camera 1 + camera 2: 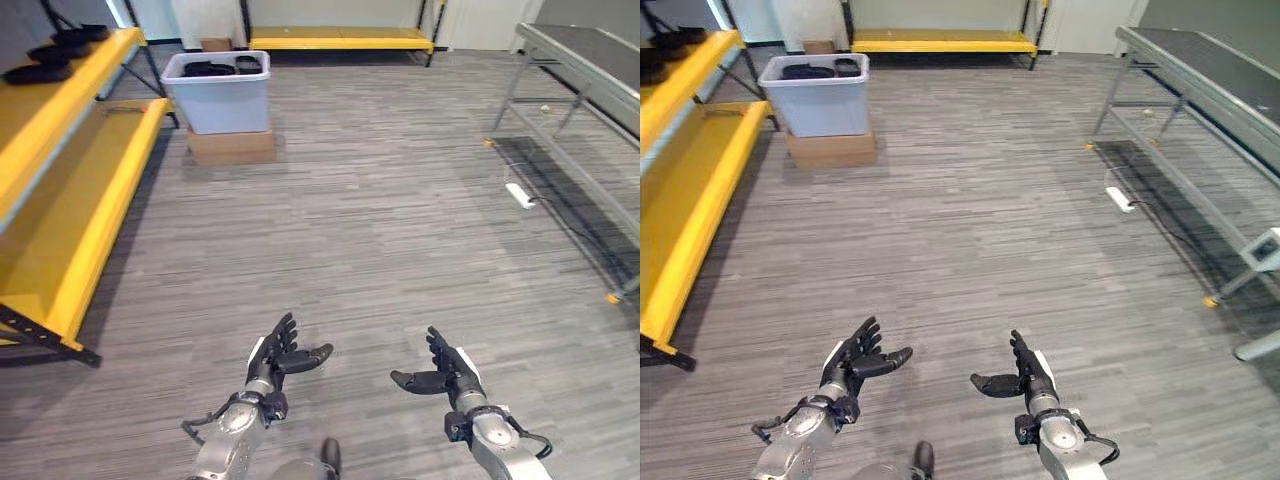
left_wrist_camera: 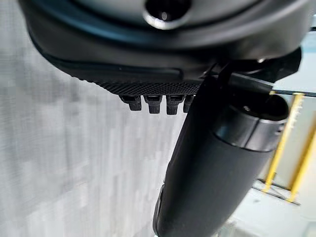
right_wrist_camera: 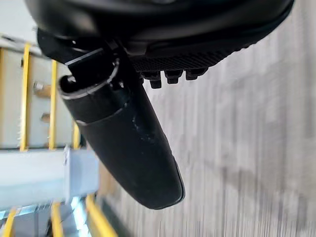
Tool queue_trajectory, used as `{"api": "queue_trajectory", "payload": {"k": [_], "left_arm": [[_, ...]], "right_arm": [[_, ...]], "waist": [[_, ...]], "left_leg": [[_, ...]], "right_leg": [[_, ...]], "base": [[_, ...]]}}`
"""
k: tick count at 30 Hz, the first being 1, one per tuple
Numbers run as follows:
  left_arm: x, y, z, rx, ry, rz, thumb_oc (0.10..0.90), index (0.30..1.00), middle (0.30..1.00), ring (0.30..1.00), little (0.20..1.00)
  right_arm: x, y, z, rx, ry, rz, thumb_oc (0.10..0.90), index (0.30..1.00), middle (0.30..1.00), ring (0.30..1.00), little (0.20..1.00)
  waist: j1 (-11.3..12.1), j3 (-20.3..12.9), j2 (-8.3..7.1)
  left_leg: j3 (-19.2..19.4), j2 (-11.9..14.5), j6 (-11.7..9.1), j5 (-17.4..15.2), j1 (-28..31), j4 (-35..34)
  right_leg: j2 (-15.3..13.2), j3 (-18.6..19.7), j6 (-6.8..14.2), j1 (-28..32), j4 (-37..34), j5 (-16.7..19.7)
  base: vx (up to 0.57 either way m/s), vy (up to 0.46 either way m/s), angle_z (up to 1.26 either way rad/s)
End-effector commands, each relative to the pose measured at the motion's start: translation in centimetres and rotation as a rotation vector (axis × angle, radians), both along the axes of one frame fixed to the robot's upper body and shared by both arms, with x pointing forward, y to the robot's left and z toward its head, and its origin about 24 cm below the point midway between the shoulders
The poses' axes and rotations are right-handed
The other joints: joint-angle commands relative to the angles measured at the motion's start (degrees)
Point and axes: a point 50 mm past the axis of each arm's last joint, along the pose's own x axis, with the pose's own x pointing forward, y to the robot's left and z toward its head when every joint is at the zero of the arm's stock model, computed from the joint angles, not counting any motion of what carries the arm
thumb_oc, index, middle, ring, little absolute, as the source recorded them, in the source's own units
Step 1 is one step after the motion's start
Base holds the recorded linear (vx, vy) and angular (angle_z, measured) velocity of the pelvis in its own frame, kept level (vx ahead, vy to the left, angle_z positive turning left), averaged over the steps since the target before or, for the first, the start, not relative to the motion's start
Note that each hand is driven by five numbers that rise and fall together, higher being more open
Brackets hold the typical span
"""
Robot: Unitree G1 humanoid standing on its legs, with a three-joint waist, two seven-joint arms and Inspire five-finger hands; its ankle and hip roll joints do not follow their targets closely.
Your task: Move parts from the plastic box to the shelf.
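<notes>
At the far left stands the yellow shelf (image 1: 70, 150), two sloping tiers; dark parts (image 1: 55, 48) lie on its upper tier; just beyond its far end the pale plastic box (image 1: 218, 95) sits on a flat cardboard box (image 1: 232, 146), with more dark parts (image 1: 222, 68) showing above its rim, well apart from both hands.

The left hand (image 1: 281, 352) is held out low over the grey plank floor (image 1: 380, 220), palm turned inward, fingers straight and spread, thumb pointing toward the other hand; it holds nothing; its own wrist view shows the thumb (image 2: 212, 168) standing clear of the short row of fingertips (image 2: 154, 102), mostly floor past them, a yellow shelf frame at the right edge.

The right hand (image 1: 447, 374) mirrors it, apart from the left, fingers straight and raised, thumb stretched inward, empty; its wrist view shows the thumb (image 3: 128, 138) free, floor beyond.

At the right a grey metal bench (image 1: 590, 70) runs along the wall, a white power strip (image 1: 520, 194) on the floor under it; no writing can be made out on anything.
</notes>
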Motion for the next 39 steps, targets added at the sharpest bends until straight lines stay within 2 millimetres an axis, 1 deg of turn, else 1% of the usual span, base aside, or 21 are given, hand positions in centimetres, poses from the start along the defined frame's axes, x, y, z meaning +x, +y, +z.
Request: {"api": "queue_trajectory", "payload": {"k": [1, 4, 7, 11, 15, 16, 17, 19, 20, 22, 23, 25, 26, 28, 29, 31, 34, 35, 36, 37, 39], "left_arm": [[1.5, 0.7, 4.0, 0.036, -0.219, -0.04, 0.9, 1.0, 1.0, 1.0, 1.0], [1.5, 0.7, 4.0, 0.032, -0.218, -0.04, 0.9, 1.0, 1.0, 1.0, 1.0], [1.2, 0.6, 3.7, 0.014, -0.208, -0.036, 0.9, 1.0, 1.0, 1.0, 1.0], [0.8, 0.6, 3.2, 0.003, -0.197, -0.03, 0.9, 1.0, 1.0, 1.0, 1.0], [0.3, 0.8, 2.9, -0.001, -0.188, -0.027, 0.9, 1.0, 1.0, 1.0, 1.0], [0.1, 0.7, 2.7, -0.005, -0.179, -0.034, 0.9, 1.0, 1.0, 1.0, 1.0], [0.1, 0.4, 2.6, -0.008, -0.176, -0.042, 0.9, 1.0, 1.0, 1.0, 1.0], [0.4, -0.2, 2.9, -0.029, -0.187, -0.059, 0.9, 1.0, 1.0, 1.0, 1.0], [0.5, -0.5, 2.9, -0.034, -0.19, -0.066, 0.9, 1.0, 1.0, 1.0, 1.0], [0.8, -1.2, 3.3, -0.054, -0.203, -0.084, 0.9, 1.0, 1.0, 1.0, 1.0], [1.0, -1.6, 3.4, -0.059, -0.21, -0.098, 0.9, 1.0, 1.0, 1.0, 1.0], [1.0, -1.6, 3.6, -0.063, -0.213, -0.1, 0.9, 1.0, 1.0, 1.0, 1.0], [0.9, -1.6, 3.5, -0.067, -0.208, -0.098, 0.9, 1.0, 1.0, 1.0, 1.0], [0.8, -1.5, 3.3, -0.069, -0.197, -0.092, 0.9, 1.0, 1.0, 1.0, 1.0], [0.7, -1.4, 3.2, -0.061, -0.189, -0.091, 0.9, 1.0, 1.0, 1.0, 1.0], [0.4, -1.0, 3.0, -0.046, -0.181, -0.079, 0.9, 1.0, 1.0, 1.0, 1.0], [0.2, -0.5, 2.9, -0.038, -0.176, -0.064, 0.9, 1.0, 1.0, 1.0, 1.0], [0.1, -0.4, 2.9, -0.036, -0.173, -0.059, 0.9, 1.0, 1.0, 1.0, 1.0], [0.2, -0.3, 2.9, -0.034, -0.177, -0.052, 0.9, 1.0, 1.0, 1.0, 1.0], [0.0, -0.2, 2.8, -0.049, -0.174, -0.047, 0.9, 1.0, 1.0, 1.0, 1.0], [0.2, -0.4, 3.1, -0.038, -0.187, -0.078, 0.9, 1.0, 1.0, 1.0, 1.0]], "right_arm": [[3.4, 0.5, 4.0, 0.038, -0.243, 0.019, 0.9, 1.0, 1.0, 1.0, 1.0], [3.0, 0.1, 3.7, 0.04, -0.23, 0.005, 0.9, 1.0, 1.0, 1.0, 1.0], [2.7, -0.3, 3.5, 0.042, -0.219, -0.008, 0.9, 1.0, 1.0, 1.0, 1.0], [2.6, -0.6, 3.3, 0.03, -0.208, -0.002, 0.9, 1.0, 1.0, 1.0, 1.0], [2.3, -0.9, 3.2, 0.015, -0.194, 0.016, 0.9, 1.0, 1.0, 1.0, 1.0], [2.0, -1.1, 2.9, 0.016, -0.184, 0.011, 0.9, 1.0, 1.0, 1.0, 1.0], [1.9, -1.1, 2.8, 0.016, -0.175, 0.013, 0.9, 1.0, 1.0, 1.0, 1.0], [2.2, -1.1, 3.1, 0.023, -0.19, 0.021, 0.9, 1.0, 1.0, 1.0, 1.0], [2.1, -1.3, 3.1, 0.011, -0.188, 0.027, 0.9, 1.0, 1.0, 1.0, 1.0], [2.3, -1.7, 3.4, 0.006, -0.199, 0.017, 0.9, 1.0, 1.0, 1.0, 1.0], [2.4, -2.0, 3.6, -0.001, -0.211, 0.01, 0.9, 1.0, 1.0, 1.0, 1.0], [2.4, -2.2, 3.8, -0.01, -0.216, 0.002, 0.9, 1.0, 1.0, 1.0, 1.0], [2.3, -2.4, 3.8, -0.016, -0.214, -0.007, 0.9, 1.0, 1.0, 1.0, 1.0], [2.2, -2.6, 3.7, -0.018, -0.212, -0.031, 0.9, 1.0, 1.0, 1.0, 1.0], [2.1, -2.6, 3.6, -0.021, -0.212, -0.036, 0.9, 1.0, 1.0, 1.0, 1.0], [2.1, -2.6, 3.5, -0.028, -0.21, -0.045, 0.9, 1.0, 1.0, 1.0, 1.0], [1.7, -2.6, 2.9, -0.022, -0.185, -0.056, 0.9, 1.0, 1.0, 1.0, 1.0], [1.6, -2.6, 2.8, -0.022, -0.178, -0.056, 0.9, 1.0, 1.0, 1.0, 1.0], [1.5, -2.6, 2.9, -0.027, -0.18, -0.049, 0.9, 1.0, 1.0, 1.0, 1.0], [1.4, -2.5, 2.7, -0.027, -0.17, -0.035, 0.9, 1.0, 1.0, 1.0, 1.0], [1.5, -2.3, 2.8, -0.029, -0.171, -0.017, 0.9, 1.0, 1.0, 1.0, 1.0]], "waist": [[-0.52, 0.59, 0.68], [-2.54, 1.24, 0.78], [-4.5, 2.01, -0.16], [-5.69, 1.84, 0.23], [-6.42, 0.95, 0.89], [-6.24, 0.14, 1.08], [-6.89, -0.26, 0.99], [-7.8, -1.24, 2.13], [-8.06, -1.78, 2.67], [-7.71, -1.26, 2.29], [-7.54, -0.36, 1.98], [-6.76, 0.66, 0.43], [-6.03, 1.37, 0.05], [-5.08, 2.47, -1.57], [-4.51, 3.01, -1.82], [-3.35, 3.5, -2.27], [-3.2, 3.13, -1.14], [-2.98, 2.97, -0.77], [-2.6, 2.79, -0.24], [-2.58, 2.2, 0.39], [-2.18, 1.27, 0.93]], "left_leg": [[-0.39, 10.81, -3.05, -5.37, 0.53, 3.8], [-1.61, 10.09, -3.39, -6.01, 3.85, 2.66], [-2.83, 8.31, -3.78, -8.91, 8.54, 2.41], [-4.3, 7.39, -4.81, -10.62, 13.6, 1.51], [-6.08, 8.3, -6.22, -11.44, 18.57, 1.02], [-6.75, 8.99, -6.8, -11.26, 19.43, 1.8], [-6.85, 9.04, -7.06, -11.07, 19.68, 2.61], [-7.9, 11.43, -8.35, -8.3, 20.9, 2.85], [-8.11, 12.38, -9.69, -4.78, 19.91, 6.05], [-7.27, 12.35, -11.55, 2.14, 14.48, 17.97], [-6.96, 11.79, -12.26, 4.03, 10.7, 25.72], [-4.9, 11.55, -11.5, 4.11, 5.74, 29.22], [-3.56, 11.79, -10.63, 2.66, 2.99, 29.26], [-0.4, 15.39, -8.71, 0.31, -2.02, 24.28], [-0.19, 17.15, -8.24, -0.81, -3.08, 19.07], [-2.1, 19.3, -8.66, 0.32, -4.57, 8.89], [-1.57, 27.81, -12.16, 10.51, -4.1, -7.27], [-1.46, 29.01, -12.68, 11.69, -4.65, -9.56], [-0.93, 28.98, -13.26, 12.71, -4.55, -11.88], [-1.08, 28.84, -13.34, 10.79, -2.31, -11.14], [-1.9, 26.9, -13.4, 10.23, -1.85, -10.37]], "right_leg": [[1.36, 1.05, 2.01, -2.17, -14.71, 21.7], [3.29, 1.34, 2.03, -5.6, -17.5, 20.27], [4.02, 1.78, 2.36, -9.61, -31.39, 20.37], [3.98, 0.51, 3.24, -9.3, -44.7, 22.76], [4.02, 0.19, 4.03, -8.59, -50.45, 26.4], [4.41, 0.22, 3.57, -7.4, -50.63, 25.86], [4.93, 2.14, 3.01, -7.0, -49.82, 27.09], [8.07, 3.72, 1.65, -7.82, -46.06, 25.09], [9.12, 3.63, 0.43, -7.27, -45.25, 23.28], [8.96, 3.33, -1.09, -5.15, -44.53, 20.97], [9.14, 3.16, -2.01, -3.68, -44.38, 20.24], [8.55, 3.13, -3.09, -1.45, -44.61, 18.72], [8.34, 3.08, -3.22, -0.19, -44.64, 18.08], [7.35, 3.4, -3.18, 2.46, -45.34, 16.62], [7.32, 3.77, -2.94, 3.26, -45.15, 15.37], [6.97, 4.88, -2.23, 4.64, -45.58, 14.11], [6.19, 5.8, -1.31, 7.69, -45.67, 11.7], [5.58, 6.18, -0.9, 8.65, -45.87, 11.26], [4.8, 6.68, -0.35, 10.12, -46.14, 10.62], [3.92, 7.38, 0.26, 10.92, -45.46, 9.59], [2.01, 7.4, 1.4, 11.38, -44.98, 10.74]], "base": [[0.31, 0.138, 0.46], [0.28, 0.05, 0.54], [0.37, -0.03, 0.43], [0.36, -0.055, 0.06], [0.47, -0.132, 0.28], [0.43, -0.145, 0.35], [0.52, -0.188, 0.55], [0.48, -0.175, 0.61], [0.36, -0.153, 0.22], [0.26, -0.14, 0.09], [0.19, -0.154, 0.37], [0.19, -0.151, 0.3], [0.24, -0.117, 0.05], [0.24, -0.042, 0.0], [0.25, 0.06, -0.01], [0.26, 0.137, -0.12], [0.33, 0.253, -0.61], [0.38, 0.347, -0.53], [0.36, 0.37, -0.2], [0.37, 0.403, -0.14], [0.27, 0.312, -0.42]]}}
